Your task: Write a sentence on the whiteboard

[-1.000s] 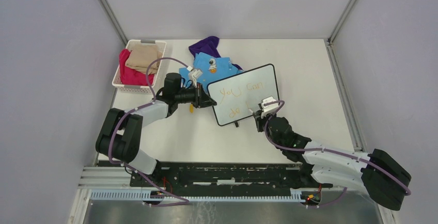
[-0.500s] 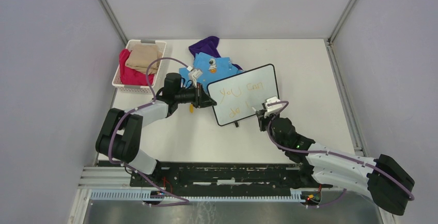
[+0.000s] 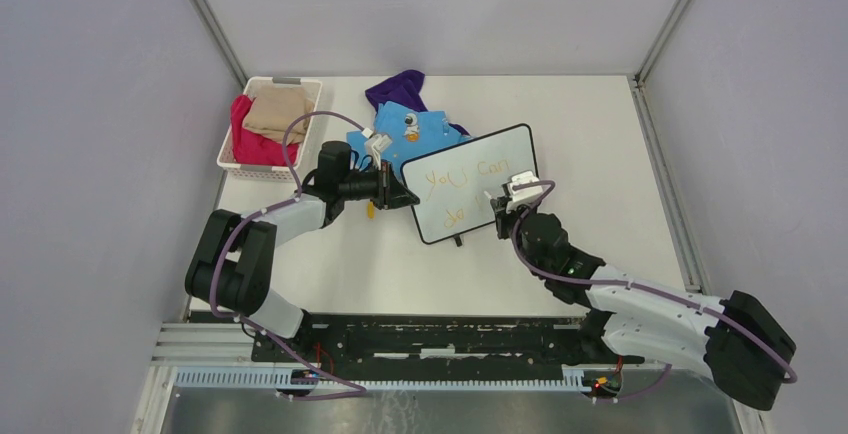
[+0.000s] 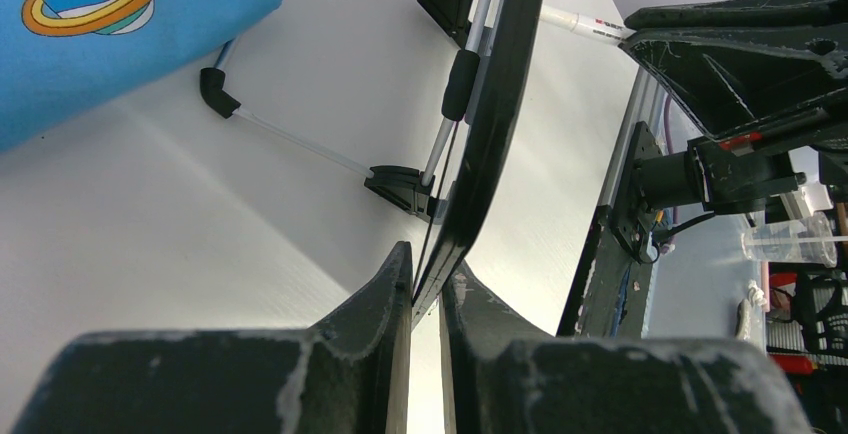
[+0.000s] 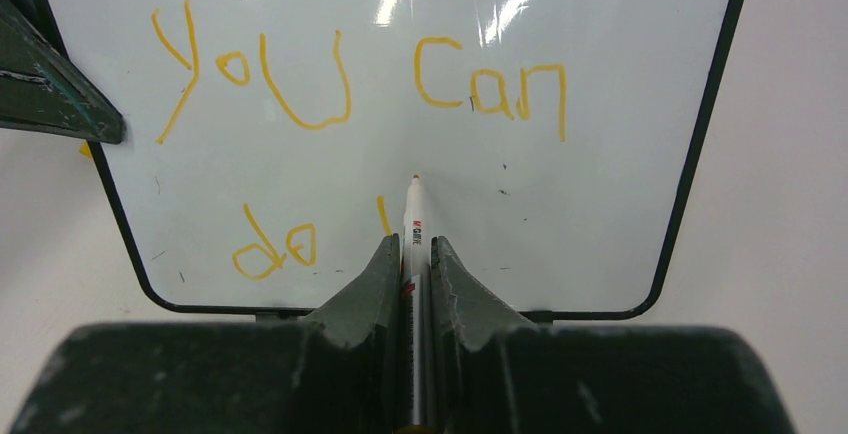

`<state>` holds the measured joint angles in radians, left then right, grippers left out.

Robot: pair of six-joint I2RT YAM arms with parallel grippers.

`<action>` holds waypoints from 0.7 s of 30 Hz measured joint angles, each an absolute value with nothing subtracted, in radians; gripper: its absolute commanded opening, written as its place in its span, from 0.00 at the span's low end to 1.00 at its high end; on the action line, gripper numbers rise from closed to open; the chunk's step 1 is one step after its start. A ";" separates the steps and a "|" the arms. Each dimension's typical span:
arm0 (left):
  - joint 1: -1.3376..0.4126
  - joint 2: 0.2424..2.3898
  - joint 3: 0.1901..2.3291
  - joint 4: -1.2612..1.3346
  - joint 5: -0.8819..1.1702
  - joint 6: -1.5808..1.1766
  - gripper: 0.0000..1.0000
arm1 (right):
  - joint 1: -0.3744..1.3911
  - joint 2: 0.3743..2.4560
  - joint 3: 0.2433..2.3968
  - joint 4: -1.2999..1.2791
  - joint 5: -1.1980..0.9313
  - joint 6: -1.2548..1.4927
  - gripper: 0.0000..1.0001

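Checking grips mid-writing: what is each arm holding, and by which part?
Left jaws pinch the whiteboard by its side frame edge; right jaws clamp the marker by its barrel, tip sticking out.

whiteboard [image 5: 600, 104] top edge cut off, marker [image 5: 413, 216] barrel visible between fingers [image 5: 370, 284], its label unreadable

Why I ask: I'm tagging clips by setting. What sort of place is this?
Likely a robot lab cell: grey panel walls box in a white table, and two arms are bolted to a rail.
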<state>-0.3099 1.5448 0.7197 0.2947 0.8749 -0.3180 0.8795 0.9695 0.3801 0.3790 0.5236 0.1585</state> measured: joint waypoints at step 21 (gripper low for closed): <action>-0.312 1.545 0.721 0.293 0.874 -0.318 0.02 | 0.850 0.971 0.315 0.393 0.511 0.176 0.00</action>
<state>-0.3119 1.5448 0.7208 0.2928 0.8742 -0.3176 0.8497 0.9707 0.3153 0.3931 0.5110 0.1761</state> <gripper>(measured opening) 0.193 0.168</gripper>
